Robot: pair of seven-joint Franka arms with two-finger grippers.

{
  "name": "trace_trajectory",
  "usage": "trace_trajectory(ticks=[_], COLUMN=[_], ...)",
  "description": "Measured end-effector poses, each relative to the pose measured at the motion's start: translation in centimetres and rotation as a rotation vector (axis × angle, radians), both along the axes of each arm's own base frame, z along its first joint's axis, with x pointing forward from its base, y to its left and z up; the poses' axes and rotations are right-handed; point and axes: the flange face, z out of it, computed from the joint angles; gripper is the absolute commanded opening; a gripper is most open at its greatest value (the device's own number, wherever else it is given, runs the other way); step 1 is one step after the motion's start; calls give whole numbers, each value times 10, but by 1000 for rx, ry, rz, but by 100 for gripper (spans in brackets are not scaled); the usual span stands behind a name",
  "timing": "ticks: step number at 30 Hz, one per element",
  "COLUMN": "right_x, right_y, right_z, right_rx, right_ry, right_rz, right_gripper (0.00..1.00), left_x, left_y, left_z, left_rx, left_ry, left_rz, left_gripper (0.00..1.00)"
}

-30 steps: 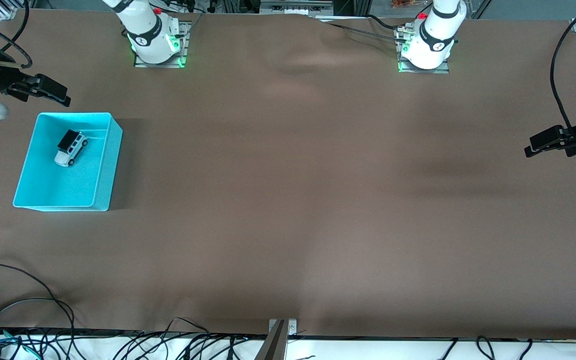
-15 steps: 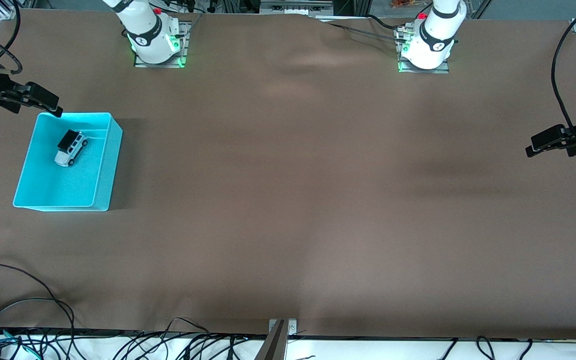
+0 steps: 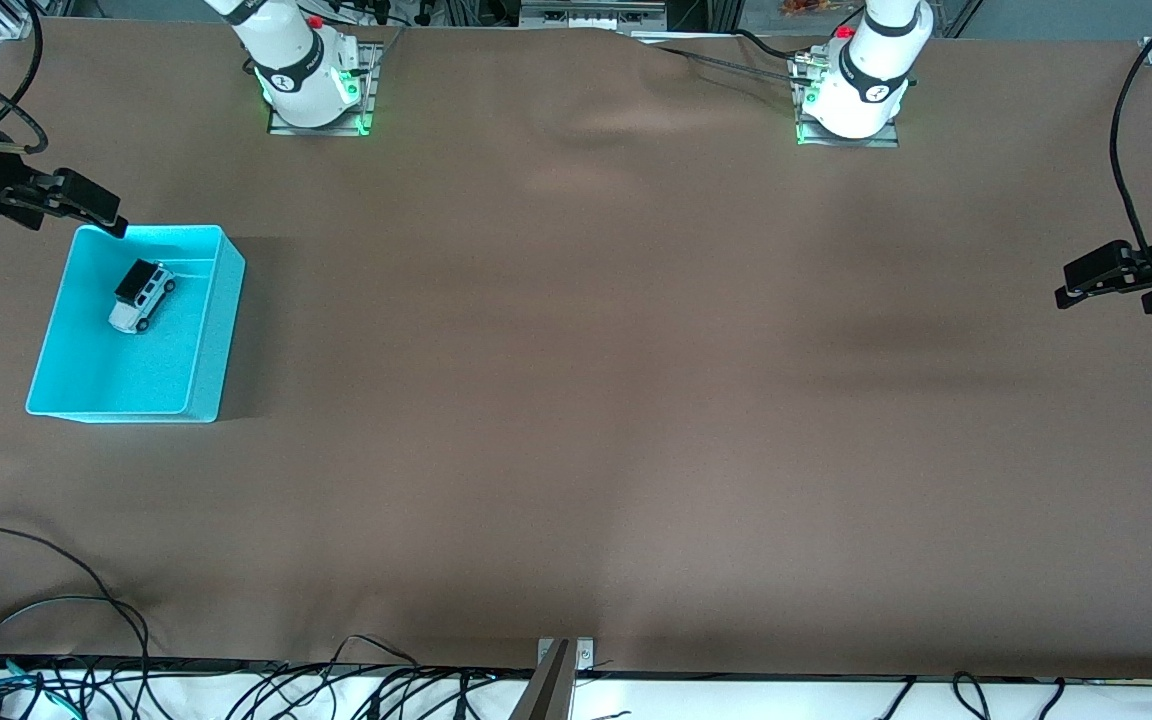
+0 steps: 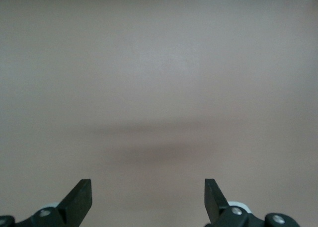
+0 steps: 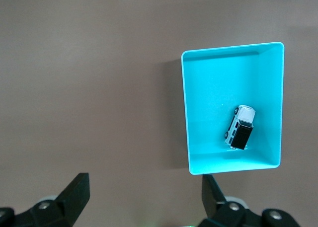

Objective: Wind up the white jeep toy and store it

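Observation:
The white jeep toy (image 3: 141,296), with a black roof, lies inside the turquoise bin (image 3: 221,330) toward the right arm's end of the table. It also shows in the right wrist view (image 5: 240,127), inside the bin (image 5: 186,113). My right gripper (image 3: 101,208) is open and empty, up in the air over the bin's corner nearest the robots. My left gripper (image 3: 1076,283) is open and empty over bare table at the left arm's end. In the left wrist view only its fingertips (image 4: 82,197) and brown table show.
The brown table cover (image 3: 576,400) has a raised wrinkle (image 3: 626,120) between the two arm bases. Several loose black cables (image 3: 56,640) lie along the table edge nearest the front camera. A metal bracket (image 3: 561,665) sits mid-edge there.
My right gripper has moved slightly toward the front camera. My left gripper has hardly moved. The jeep has not moved.

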Motion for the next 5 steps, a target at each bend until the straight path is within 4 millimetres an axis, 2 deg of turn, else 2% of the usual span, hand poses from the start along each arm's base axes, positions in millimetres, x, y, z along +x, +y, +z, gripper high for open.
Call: trace_trajectory(ticks=[5], right_x=[0], right_y=[0], right_z=[0], right_rx=[0], right_ry=[1], right_rz=[0], right_gripper=[100], left_x=[0], left_y=[-7], left_z=[0], left_rx=[9], left_ry=[0], left_rz=[-14], left_gripper=[100])
